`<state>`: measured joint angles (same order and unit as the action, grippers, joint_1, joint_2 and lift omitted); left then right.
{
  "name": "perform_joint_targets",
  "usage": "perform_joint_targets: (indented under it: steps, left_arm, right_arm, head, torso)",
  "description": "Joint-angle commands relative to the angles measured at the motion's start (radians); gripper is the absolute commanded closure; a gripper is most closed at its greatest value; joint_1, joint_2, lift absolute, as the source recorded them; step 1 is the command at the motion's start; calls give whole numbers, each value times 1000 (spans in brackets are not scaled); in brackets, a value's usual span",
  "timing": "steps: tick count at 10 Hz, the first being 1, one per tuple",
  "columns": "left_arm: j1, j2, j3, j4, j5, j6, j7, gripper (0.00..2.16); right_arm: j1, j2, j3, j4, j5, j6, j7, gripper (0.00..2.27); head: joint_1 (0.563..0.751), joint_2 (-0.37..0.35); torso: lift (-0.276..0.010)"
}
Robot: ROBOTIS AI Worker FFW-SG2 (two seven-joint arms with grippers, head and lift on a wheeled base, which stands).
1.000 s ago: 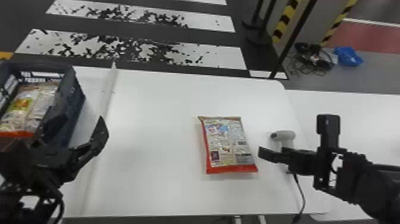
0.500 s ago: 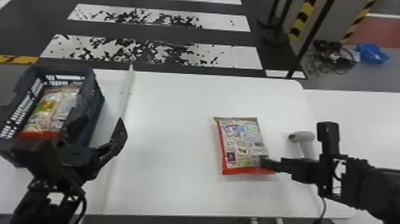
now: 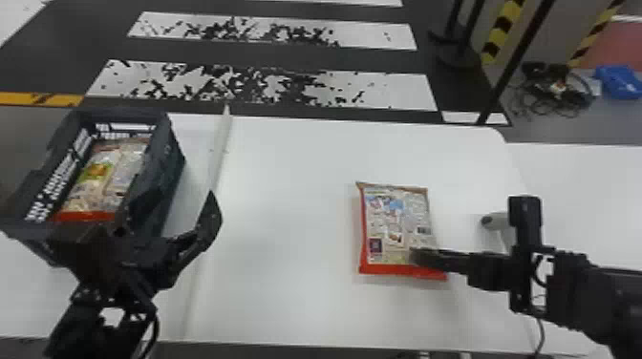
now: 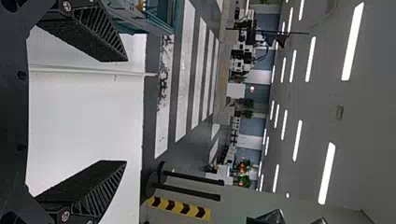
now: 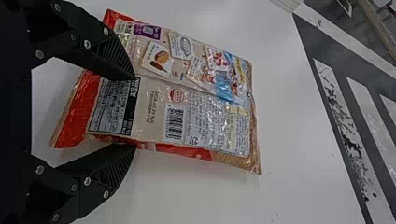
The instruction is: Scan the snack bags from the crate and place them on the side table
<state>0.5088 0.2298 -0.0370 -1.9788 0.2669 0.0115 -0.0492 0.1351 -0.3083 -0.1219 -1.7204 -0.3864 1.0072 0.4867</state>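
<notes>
- Head view: the loose snack bag (image 3: 396, 229) lies flat on the white table (image 3: 286, 229), barcode (image 3: 423, 230) upward, presumably so the handheld scanner (image 3: 496, 221), just right of the bag, can read it
- The right gripper (image 3: 414, 257) is at the bag's near right corner, likely so most of the print stays uncovered
- The crate (image 3: 160, 191), well left of the bag, holds more bags (image 3: 102, 179); beside it, also left of the bag, waits the left gripper (image 3: 167, 210)
- The side table (image 3: 587, 181) seems to be the surface farther right of the bag
- Left wrist view: the left fingers (image 4: 91, 30) are spread, released, nothing between them
- Right wrist view: the right fingers (image 5: 102, 51) stand apart, unclenched, one over the bag's printed face, the other by its edge, leaving the barcode exposed
</notes>
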Motion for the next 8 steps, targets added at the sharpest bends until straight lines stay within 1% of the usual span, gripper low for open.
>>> perform_joint_targets:
  steps: [1,3,4,6,8]
  left_arm:
    - [4,0,0,-3,0,-3,0,97]
    - [4,0,0,-3,0,-3,0,97]
    - [5,-1,0,-5,0,-3,0,97]
    - [5,-1,0,-3,0,-3,0,97]
    - [5,-1,-1,-8,0,0,0,97]
  right_arm:
    - [-12,0,10,30,20,-8,3,2229]
    - [-6,-2,2,15,15,1,24,2253]
    - [9,-2,-22,-22,6,11,24,2253]
    - [38,-2,-85,-102,-34,60,26,2253]
    - [51,-2,-188,-168,-106,115,26,2253]
  head:
    - [695,-36]
    - [695,-36]
    - [695,-35]
    - [695,-42]
    - [695,-60]
  torso:
    - [-81]
    - [-81]
    - [-81]
    - [-81]
    - [-81]
